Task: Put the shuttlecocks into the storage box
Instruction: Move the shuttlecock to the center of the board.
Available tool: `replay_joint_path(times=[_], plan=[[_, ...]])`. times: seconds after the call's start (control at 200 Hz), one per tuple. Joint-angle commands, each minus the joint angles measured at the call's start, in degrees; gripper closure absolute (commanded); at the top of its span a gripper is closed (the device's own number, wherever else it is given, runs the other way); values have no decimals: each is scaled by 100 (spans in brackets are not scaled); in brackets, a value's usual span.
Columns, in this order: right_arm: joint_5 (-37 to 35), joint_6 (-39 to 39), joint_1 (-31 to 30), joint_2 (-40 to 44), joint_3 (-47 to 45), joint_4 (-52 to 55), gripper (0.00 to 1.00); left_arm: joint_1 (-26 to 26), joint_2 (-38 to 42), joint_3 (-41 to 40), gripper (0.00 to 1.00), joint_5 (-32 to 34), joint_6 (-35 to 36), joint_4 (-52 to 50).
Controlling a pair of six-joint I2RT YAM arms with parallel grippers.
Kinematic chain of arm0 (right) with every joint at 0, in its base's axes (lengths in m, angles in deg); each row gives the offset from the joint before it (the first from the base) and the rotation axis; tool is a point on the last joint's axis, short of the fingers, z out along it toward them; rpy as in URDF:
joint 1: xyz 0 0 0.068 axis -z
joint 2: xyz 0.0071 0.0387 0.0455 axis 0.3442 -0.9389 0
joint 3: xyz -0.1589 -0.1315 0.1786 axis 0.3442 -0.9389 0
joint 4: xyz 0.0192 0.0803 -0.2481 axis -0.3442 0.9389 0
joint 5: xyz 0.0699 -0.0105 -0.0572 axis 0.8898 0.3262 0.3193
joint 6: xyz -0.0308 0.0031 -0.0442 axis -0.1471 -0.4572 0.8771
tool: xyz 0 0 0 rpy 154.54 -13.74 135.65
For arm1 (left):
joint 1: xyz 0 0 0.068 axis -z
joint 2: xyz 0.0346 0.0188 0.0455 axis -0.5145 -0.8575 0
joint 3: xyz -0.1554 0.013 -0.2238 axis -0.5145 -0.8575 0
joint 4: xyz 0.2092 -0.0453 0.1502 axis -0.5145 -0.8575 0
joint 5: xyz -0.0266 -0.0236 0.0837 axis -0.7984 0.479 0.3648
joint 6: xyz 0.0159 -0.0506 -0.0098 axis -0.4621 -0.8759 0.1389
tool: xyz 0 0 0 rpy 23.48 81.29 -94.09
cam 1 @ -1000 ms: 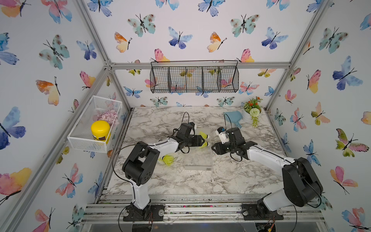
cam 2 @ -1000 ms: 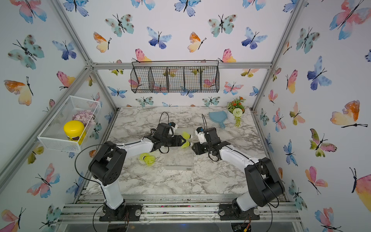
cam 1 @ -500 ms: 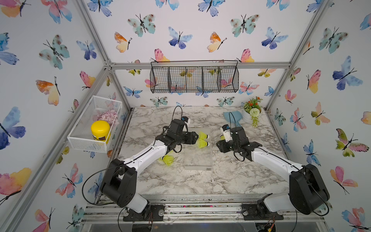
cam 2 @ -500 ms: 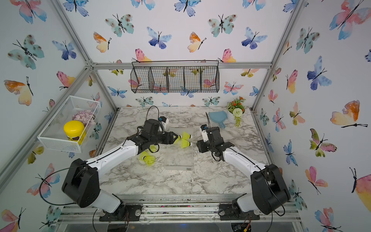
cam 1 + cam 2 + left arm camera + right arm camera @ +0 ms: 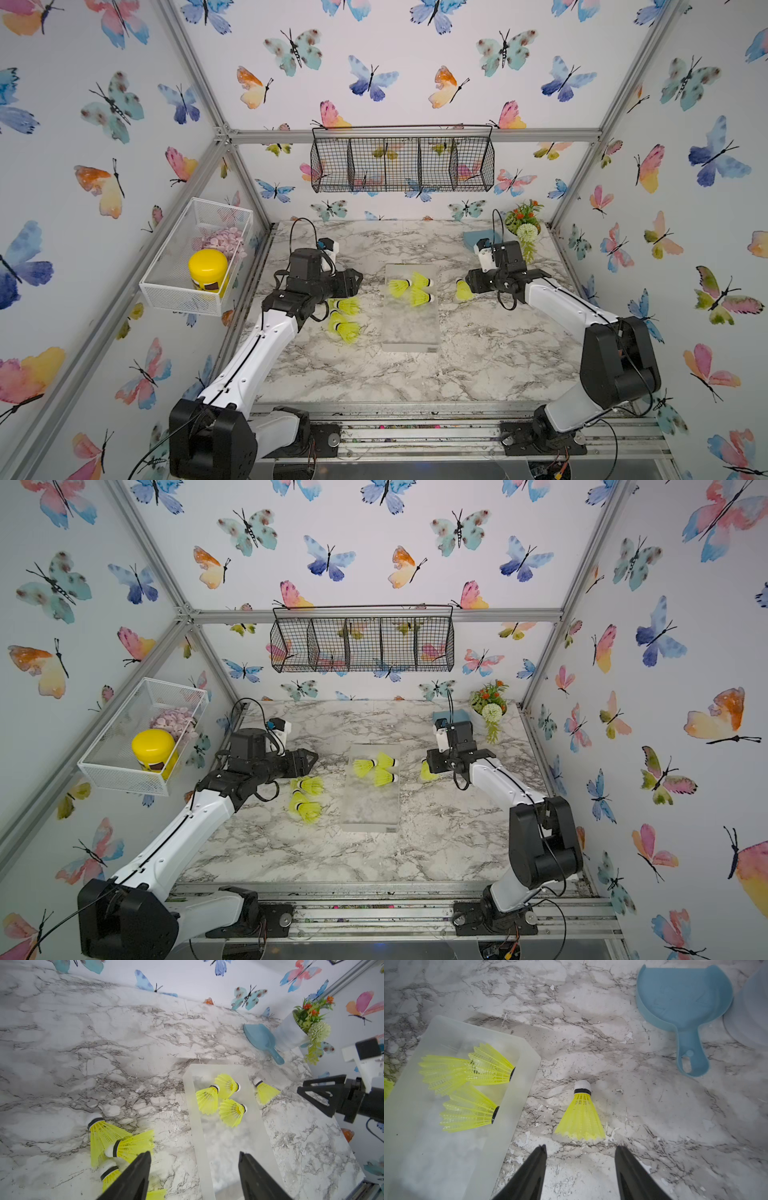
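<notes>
The clear frosted storage box (image 5: 409,332) lies mid-table, and three yellow-green shuttlecocks (image 5: 409,286) rest at its far end. More shuttlecocks (image 5: 345,318) lie piled on the marble to its left. My left gripper (image 5: 355,282) hovers open and empty just behind that pile. In the left wrist view its jaws (image 5: 194,1152) stand wide apart, between the pile (image 5: 116,1142) and the box wall (image 5: 197,1136). A single shuttlecock (image 5: 463,289) lies right of the box. My right gripper (image 5: 580,1146) is open and empty just short of this one's skirt (image 5: 581,1120).
A blue scoop (image 5: 473,241) and a potted plant (image 5: 523,224) stand at the back right, behind my right gripper. A white mesh basket (image 5: 195,257) with a yellow jar hangs on the left wall. A black wire basket (image 5: 401,164) hangs on the back wall.
My left gripper has pulled back leftward from the box. My right gripper has drawn rightward off the box, and its jaws have opened wider.
</notes>
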Motion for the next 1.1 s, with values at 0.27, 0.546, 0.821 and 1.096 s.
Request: replay_joint_path(times=[0.27,0.546,0.821,1.096], plan=[[-41,754,188,-1648,1795,1200,39,-86,640,-372,28,120,626,-358],[109,882,188,-2661,2830,1780,40,-104,814,-414,28,371,611,-393],[675,925,186,-3032,3028,1945,41,-112,841,-435,28,414,594,-382],[663,786,179,-3115,2956,2040,44,-156,833,-426,28,399,610,-374]])
